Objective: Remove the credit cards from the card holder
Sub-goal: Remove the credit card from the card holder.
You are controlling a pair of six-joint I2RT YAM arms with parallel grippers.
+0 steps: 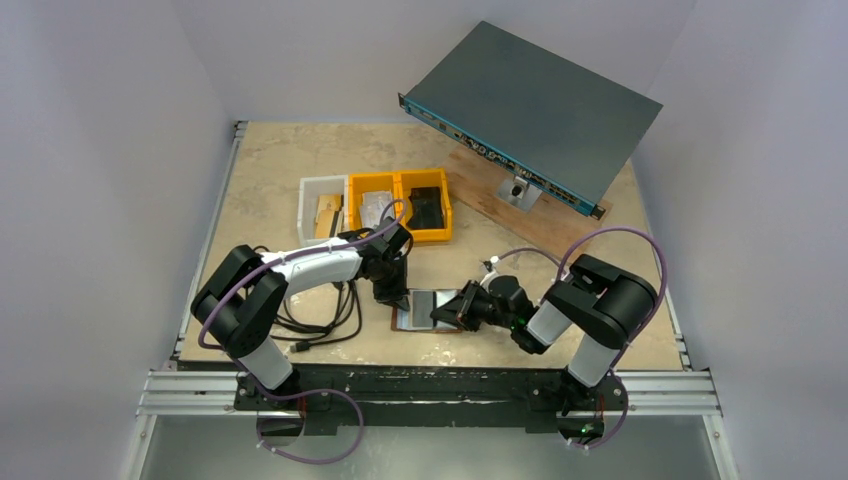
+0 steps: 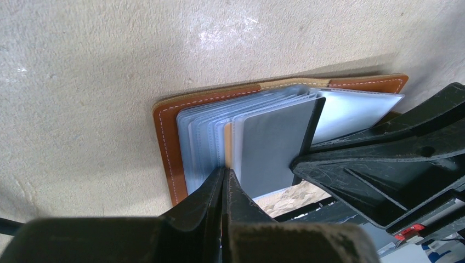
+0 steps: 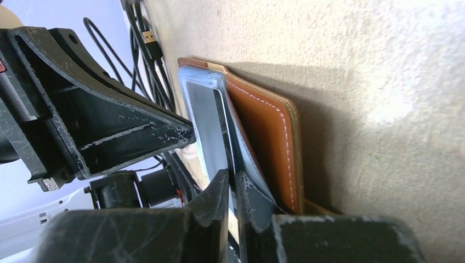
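Observation:
The brown card holder (image 1: 418, 308) lies open on the table, its silvery-blue pockets fanned up (image 2: 205, 129). My left gripper (image 1: 392, 290) reaches down at its left side. In the left wrist view the gripper (image 2: 225, 171) is shut on the bottom edge of a tan card (image 2: 227, 143) that sticks out of the pockets. A grey card (image 2: 271, 148) stands in the leaf beside it. My right gripper (image 1: 452, 308) comes in from the right. In the right wrist view it (image 3: 231, 174) is shut on that upright pocket leaf (image 3: 207, 118), next to the brown cover (image 3: 268, 131).
Behind the holder stand a white bin (image 1: 322, 190) with tan cards, a yellow bin (image 1: 372, 186) with pale cards and a yellow bin (image 1: 425, 182) with a black object. A grey-blue rack unit (image 1: 530, 110) rests on a wooden board (image 1: 480, 190) at the back right. Black cables (image 1: 320, 315) lie left.

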